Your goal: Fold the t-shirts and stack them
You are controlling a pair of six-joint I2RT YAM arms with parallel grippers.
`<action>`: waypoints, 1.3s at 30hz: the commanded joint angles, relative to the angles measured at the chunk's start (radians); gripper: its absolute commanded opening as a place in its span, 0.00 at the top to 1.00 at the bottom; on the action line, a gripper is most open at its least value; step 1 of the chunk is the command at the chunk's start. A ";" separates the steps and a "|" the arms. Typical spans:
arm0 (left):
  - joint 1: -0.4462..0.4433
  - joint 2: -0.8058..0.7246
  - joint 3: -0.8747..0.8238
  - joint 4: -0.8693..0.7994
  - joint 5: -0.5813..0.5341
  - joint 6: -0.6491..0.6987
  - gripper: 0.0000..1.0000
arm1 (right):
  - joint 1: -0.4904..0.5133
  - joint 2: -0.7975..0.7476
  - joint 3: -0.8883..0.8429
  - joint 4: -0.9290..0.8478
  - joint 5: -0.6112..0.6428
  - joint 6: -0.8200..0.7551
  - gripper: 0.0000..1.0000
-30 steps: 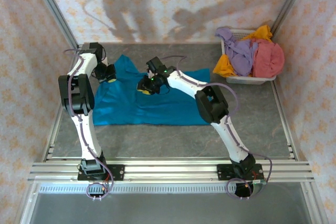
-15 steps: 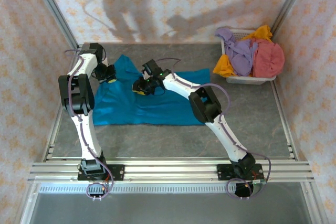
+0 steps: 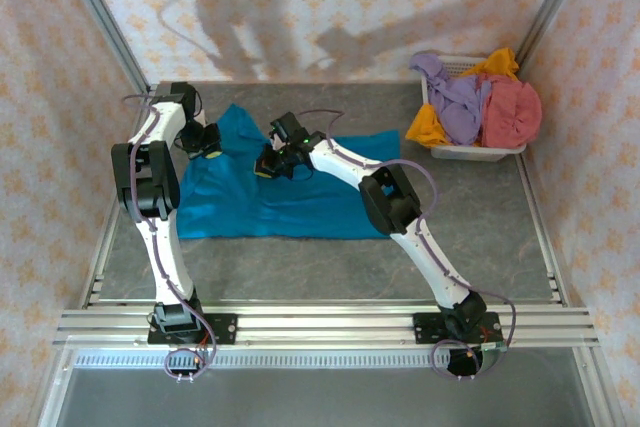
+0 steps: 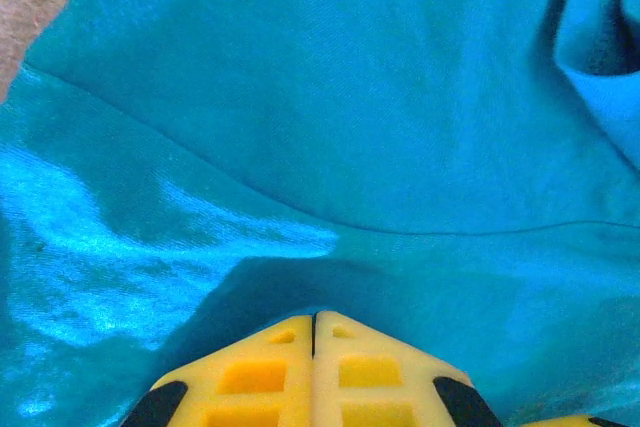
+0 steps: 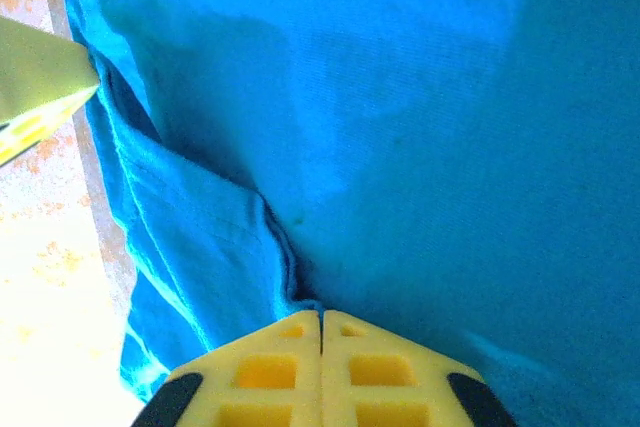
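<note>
**Pinching the teal shirt near its collar end**

Lying spread on the grey table (image 3: 480, 237), the teal t-shirt (image 3: 290, 202) covers the left-centre of the surface, between the two arms and in front of the far wall. Its near edge runs fairly straight. Its far edge rises to a peak by the left arm and dips toward the middle.

The left claw (image 3: 208, 147) sits low at the far left part of the shirt. In the left wrist view its yellow fingers (image 4: 260, 377) are pressed flat against each other, with only a thin line between them. The teal cloth lies just under their tips, crossed by a long seam. I cannot tell whether any cloth is caught between them.

The right claw (image 3: 266, 169) reaches across to the dip in the far edge, near the left claw but apart from it. In the right wrist view its fingers (image 5: 380, 387) are closed together. A dark crease in the shirt runs straight into the point where they meet (image 5: 320, 319), so a fold of teal cloth is pinched there. Patterned wallpaper shows along the left side of that view.

A white basket (image 3: 470, 152) stands at the far right corner, well apart from the teal shirt. Heaped in it are a purple t-shirt (image 3: 455, 102), an orange-yellow t-shirt (image 3: 428, 127) and a red t-shirt (image 3: 512, 112), all bunched and spilling over the rim.
</note>
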 commanded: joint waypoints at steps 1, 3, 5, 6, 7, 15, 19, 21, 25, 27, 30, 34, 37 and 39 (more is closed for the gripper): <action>-0.003 0.014 -0.004 -0.012 -0.010 -0.002 1.00 | 0.003 -0.032 0.008 -0.011 0.037 -0.028 0.99; -0.002 0.019 -0.003 -0.010 -0.016 -0.008 1.00 | 0.003 -0.050 -0.008 -0.023 0.067 -0.048 1.00; -0.002 0.026 0.001 -0.011 -0.019 -0.016 1.00 | 0.003 -0.066 -0.025 -0.029 0.093 -0.062 1.00; -0.003 0.030 0.002 -0.011 -0.020 -0.021 1.00 | 0.003 -0.075 -0.038 -0.029 0.108 -0.065 1.00; -0.002 0.033 0.007 -0.011 -0.022 -0.024 1.00 | 0.003 -0.085 -0.053 -0.029 0.125 -0.066 1.00; -0.003 0.064 0.043 -0.019 -0.032 -0.044 1.00 | 0.002 -0.140 -0.135 0.000 0.197 -0.061 1.00; -0.002 0.077 0.056 -0.023 -0.031 -0.048 1.00 | -0.003 -0.132 -0.134 -0.016 0.197 -0.050 0.98; -0.003 0.078 0.064 -0.031 -0.039 -0.046 1.00 | -0.005 -0.135 -0.132 -0.024 0.198 -0.049 0.90; -0.002 0.044 0.071 -0.039 -0.050 -0.049 0.64 | -0.015 -0.161 -0.131 -0.049 0.201 -0.065 0.74; -0.003 0.012 0.077 -0.043 -0.068 -0.049 0.55 | -0.018 -0.184 -0.130 -0.074 0.207 -0.076 0.69; -0.002 -0.044 0.085 -0.052 -0.084 -0.050 0.49 | -0.020 -0.229 -0.136 -0.130 0.223 -0.107 0.68; -0.012 -0.102 0.066 -0.096 -0.042 -0.051 0.46 | -0.025 -0.324 -0.227 -0.187 0.251 -0.150 0.68; -0.029 -0.169 -0.046 -0.069 -0.043 -0.062 0.44 | -0.038 -0.429 -0.372 -0.182 0.259 -0.160 0.67; -0.046 -0.218 -0.140 -0.034 -0.044 -0.077 0.43 | -0.053 -0.498 -0.477 -0.183 0.262 -0.155 0.67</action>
